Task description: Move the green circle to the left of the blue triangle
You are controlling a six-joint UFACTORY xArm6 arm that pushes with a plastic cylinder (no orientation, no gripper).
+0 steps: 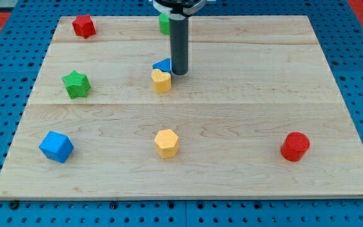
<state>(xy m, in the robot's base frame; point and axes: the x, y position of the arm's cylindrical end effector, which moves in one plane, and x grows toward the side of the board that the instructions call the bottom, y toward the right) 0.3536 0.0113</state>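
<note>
The green circle [164, 24] is at the view's top centre, partly hidden behind my rod. The blue triangle [162, 65] lies below it, touching the yellow heart [161, 81] just under it. My tip [179, 72] rests on the board right beside the blue triangle, on its right side, below the green circle.
A red star [83, 26] sits at the top left, a green star [76, 84] at the left, a blue cube [56, 146] at the bottom left, a yellow hexagon [166, 143] at the bottom centre, a red cylinder [295, 146] at the bottom right. The wooden board [263, 75] lies on blue pegboard.
</note>
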